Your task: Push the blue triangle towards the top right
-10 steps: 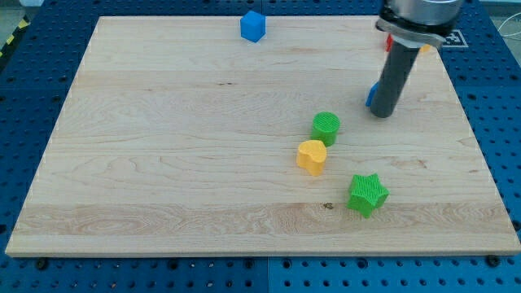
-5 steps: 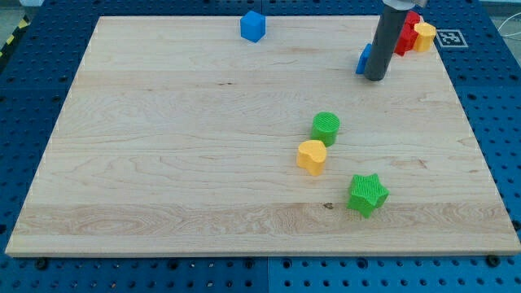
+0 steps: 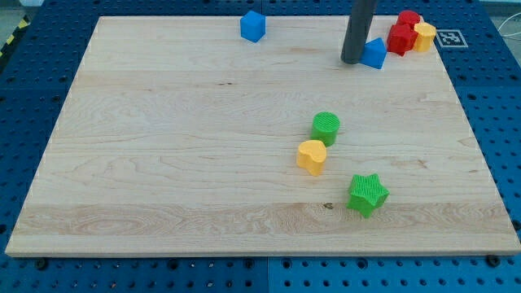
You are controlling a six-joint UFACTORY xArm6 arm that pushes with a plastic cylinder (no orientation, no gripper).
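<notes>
The blue triangle point(image 3: 374, 53) lies near the board's top right, just left of a red block point(image 3: 400, 37). My tip point(image 3: 352, 61) rests on the board right against the triangle's left side. The dark rod rises from it out of the view's top.
A yellow block point(image 3: 424, 36) sits right of the red block near the top right corner. A blue cube point(image 3: 253, 26) is at the top middle. A green cylinder point(image 3: 326, 127), a yellow heart point(image 3: 311, 156) and a green star point(image 3: 367, 194) lie lower right of centre.
My tip has moved up and to the left, from the triangle's right side round to its left side. The blue triangle has moved up the board, close to the red block.
</notes>
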